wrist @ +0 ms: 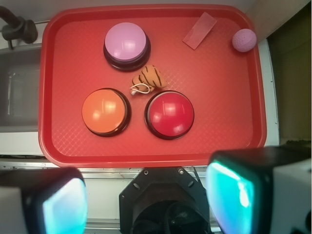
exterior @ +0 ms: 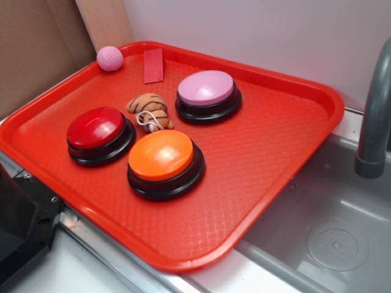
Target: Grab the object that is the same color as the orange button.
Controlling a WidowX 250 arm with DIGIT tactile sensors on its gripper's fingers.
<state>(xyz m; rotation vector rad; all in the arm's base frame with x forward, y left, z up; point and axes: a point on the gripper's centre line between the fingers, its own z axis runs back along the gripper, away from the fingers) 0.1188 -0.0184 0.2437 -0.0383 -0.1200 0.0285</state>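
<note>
Orange-tan plush tiger toy [exterior: 149, 110] [wrist: 150, 78], dark stripes, white string loop, lies on your red plastic tray [exterior: 269, 152] [wrist: 219, 97] between the three buttons, just beside the glossy orange domed button [exterior: 162, 157] [wrist: 104, 111]. Only the wrist view shows your gripper [wrist: 146, 200], jaws spread wide, well short of the toy.

The tray [wrist: 234, 131] is red with a fine diamond weave. On black bases sit an orange button [wrist: 104, 110], a red button [wrist: 170, 113] and a pink button [wrist: 126, 42]. The plush tiger [wrist: 150, 78] is orange-tan with dark brown stripes and a white string loop. The dimpled ball [wrist: 243, 39] is pink; the flat piece [wrist: 199, 30] is red.
</note>
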